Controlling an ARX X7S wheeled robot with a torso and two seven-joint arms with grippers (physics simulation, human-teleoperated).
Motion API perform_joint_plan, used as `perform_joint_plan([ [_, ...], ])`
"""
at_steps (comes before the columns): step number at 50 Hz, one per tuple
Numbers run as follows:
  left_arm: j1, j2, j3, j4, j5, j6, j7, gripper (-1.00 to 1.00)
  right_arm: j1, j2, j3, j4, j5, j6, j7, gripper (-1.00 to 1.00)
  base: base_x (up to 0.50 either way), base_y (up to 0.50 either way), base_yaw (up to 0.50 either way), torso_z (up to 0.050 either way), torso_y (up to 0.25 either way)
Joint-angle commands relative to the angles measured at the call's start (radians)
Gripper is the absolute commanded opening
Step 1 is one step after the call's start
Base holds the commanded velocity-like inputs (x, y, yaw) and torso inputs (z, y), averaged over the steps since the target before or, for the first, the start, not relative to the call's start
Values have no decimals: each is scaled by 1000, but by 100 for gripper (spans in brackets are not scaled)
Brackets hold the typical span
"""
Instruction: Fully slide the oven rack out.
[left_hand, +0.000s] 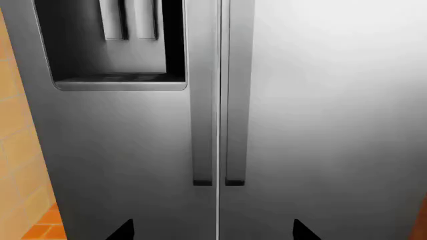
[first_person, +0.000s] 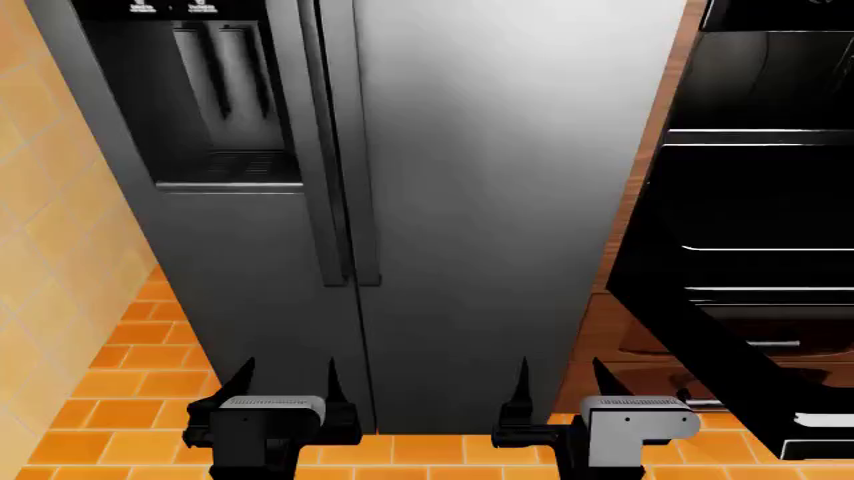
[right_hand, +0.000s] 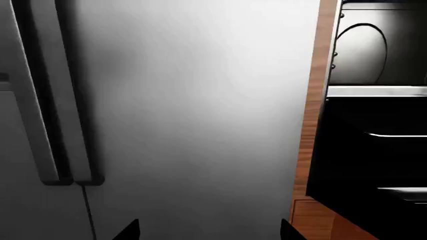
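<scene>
The oven stands at the right of the head view with its glossy black door swung down and open. The oven rack shows as thin bright silver bars inside the dark cavity, and also in the right wrist view. My left gripper and right gripper are both open and empty, low in front of the fridge and left of the oven. The left wrist view shows my left gripper facing the fridge doors. The right wrist view shows my right gripper facing the right fridge door.
A tall steel fridge with a dispenser and paired vertical handles fills the middle. A brown wood cabinet edge separates fridge and oven. An orange tiled wall is at left, with orange floor tiles below.
</scene>
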Motion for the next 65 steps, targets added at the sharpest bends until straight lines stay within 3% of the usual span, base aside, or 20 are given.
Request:
perform_joint_plan([
  [1, 1, -16, 18, 4, -12, 1, -22, 100, 0, 16, -21, -2, 12, 0, 21, 100, 0, 0, 0, 0, 0],
  [13, 10, -50, 57, 38, -12, 8, -97, 100, -4, 51, -67, -23, 25, 8, 67, 100, 0, 0, 0, 3, 0],
  [21, 21, -62, 88, 241, -21, -187, -109, 100, -11, 74, -99, -219, -16, 146, 97, 100, 0, 0, 0, 50, 0],
  [37, -232, -88, -23, 730, -179, -959, -146, 100, 212, 140, -31, -780, 77, 827, 54, 100, 0, 0, 0, 50, 0],
  [46, -545, -130, -98, 891, -278, -1436, -122, 100, 553, 153, 81, -1043, 194, 1397, 6, 100, 0, 0, 0, 50, 0],
  [49, -625, -127, -131, 915, -323, -1568, -106, 100, 666, 182, 174, -1047, 415, 1520, 109, 100, 0, 0, 0, 50, 0],
  [51, -655, -192, -135, 897, -483, -1570, -218, 100, 701, 216, 272, -1043, 676, 1570, 259, 100, 0, 0, 0, 50, 0],
  [54, -745, -318, -204, 801, -933, -1570, -609, 100, 794, 317, 379, -922, 1126, 1569, 661, 100, 0, 0, 0, 50, 0],
  [57, -839, -397, -220, 733, -1383, -1565, -879, 100, 923, 419, 323, -817, 1576, 1549, 974, 100, 0, 0, 0, 50, 0],
  [61, -946, -479, -174, 659, -1696, -1520, -1124, 100, 1046, 501, 228, -753, 1734, 1509, 1121, 100, 0, 0, 0, 50, 0],
  [65, -1031, -531, -115, 622, -1812, -1474, -1225, 100, 1143, 547, 155, -715, 1808, 1475, 1200, 100, 0, 0, 0, 50, 0],
])
